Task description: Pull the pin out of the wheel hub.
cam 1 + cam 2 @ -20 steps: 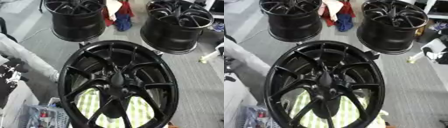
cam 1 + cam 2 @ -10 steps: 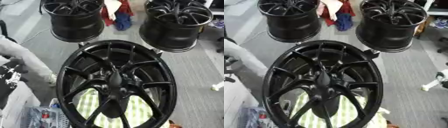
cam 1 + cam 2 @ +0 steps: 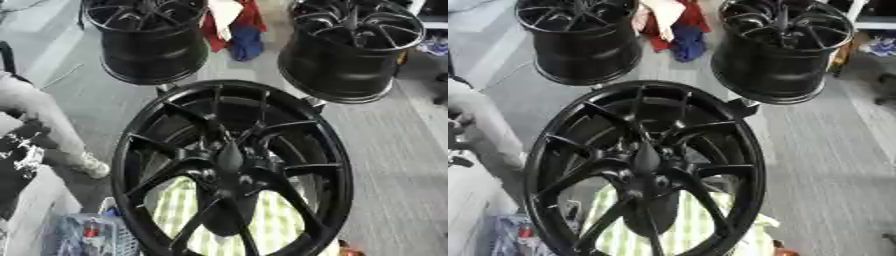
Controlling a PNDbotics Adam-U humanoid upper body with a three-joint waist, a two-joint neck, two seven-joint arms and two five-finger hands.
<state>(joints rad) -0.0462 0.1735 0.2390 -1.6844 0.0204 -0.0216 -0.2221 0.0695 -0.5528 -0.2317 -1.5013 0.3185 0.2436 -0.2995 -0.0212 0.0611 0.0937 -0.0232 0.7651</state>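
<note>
A large black wheel hub [image 3: 131, 165] fills the middle of both views, lying face up with its spokes meeting at the centre. A dark tapered pin [image 3: 229, 154] stands up out of the centre bore. A black shape with white marks at the left edge looks like my left hand [image 3: 19, 155], well to the left of the rim and not touching it. Whether its fingers are curled cannot be made out. My right hand shows in neither view.
Two more black wheels stand behind, one at the back left [image 3: 150, 45] and one at the back right [image 3: 350, 50], with red, white and blue cloth [image 3: 234, 27] between them. A person's grey-trousered leg and white shoe [image 3: 91, 168] are at the left. A green checked cloth [image 3: 271, 225] lies under the hub.
A white object on the floor at the right edge slid downward and has left the view. The hub and pin have not moved.
</note>
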